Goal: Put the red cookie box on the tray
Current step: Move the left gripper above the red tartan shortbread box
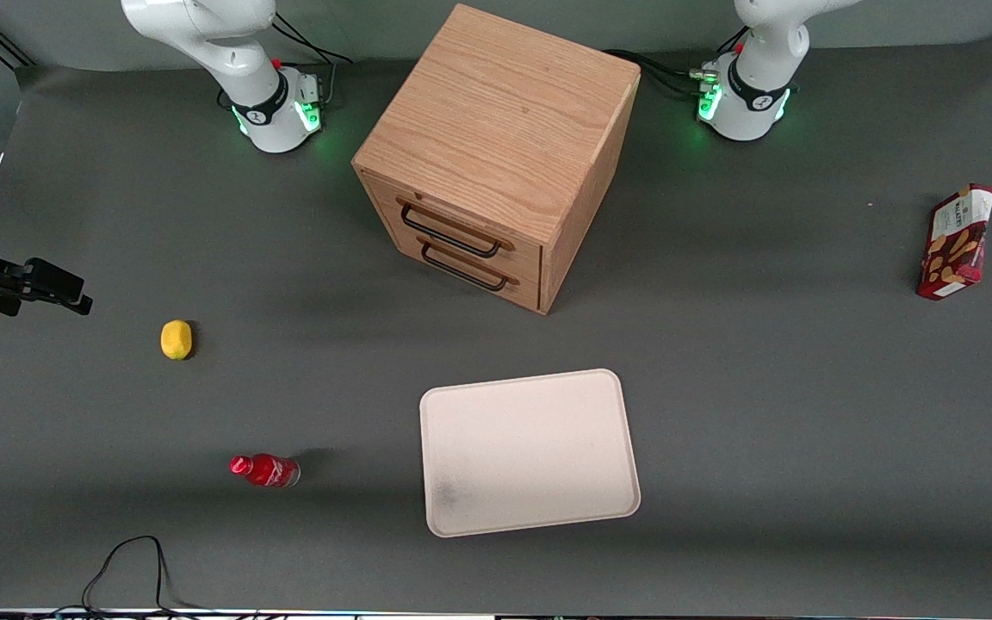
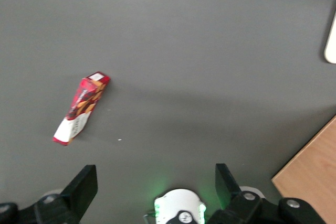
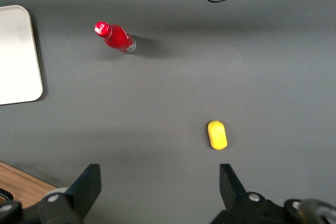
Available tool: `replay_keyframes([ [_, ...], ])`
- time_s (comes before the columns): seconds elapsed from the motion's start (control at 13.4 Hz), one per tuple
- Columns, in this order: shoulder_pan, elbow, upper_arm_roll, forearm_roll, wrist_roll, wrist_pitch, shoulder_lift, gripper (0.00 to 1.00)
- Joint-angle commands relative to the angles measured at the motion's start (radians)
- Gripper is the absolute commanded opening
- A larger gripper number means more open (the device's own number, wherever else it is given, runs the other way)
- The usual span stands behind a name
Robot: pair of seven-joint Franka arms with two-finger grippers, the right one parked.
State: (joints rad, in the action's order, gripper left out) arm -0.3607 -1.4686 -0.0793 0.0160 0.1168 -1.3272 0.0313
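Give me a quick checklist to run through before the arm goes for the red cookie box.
1. End effector open: ok, its fingers stand wide apart with nothing between them.
2. End effector at the red cookie box: not ok, it hangs above the table, apart from the box.
3. Box free to grasp: ok, it lies flat and alone at the working arm's end of the table.
4. Tray free to receive it: ok, only a faint grey smudge shows on it.
5. Path from box to tray: ok, the wooden drawer cabinet stands farther from the front camera than the tray.
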Motion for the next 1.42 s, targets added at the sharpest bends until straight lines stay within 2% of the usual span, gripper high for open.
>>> replay_keyframes([
  [0.0,-0.133,0.022,-0.010,0.013,0.177,0.031,0.019,1.00],
  [0.6,-0.487,0.022,-0.008,0.102,0.788,-0.065,0.073,1.00],
  [0.82,-0.517,0.007,-0.008,0.145,0.860,-0.070,0.075,1.00],
  [1.04,-0.535,-0.065,-0.010,0.145,0.888,-0.116,0.067,1.00],
  [1.34,-0.524,-0.286,-0.016,0.147,0.889,-0.283,-0.011,1.00],
])
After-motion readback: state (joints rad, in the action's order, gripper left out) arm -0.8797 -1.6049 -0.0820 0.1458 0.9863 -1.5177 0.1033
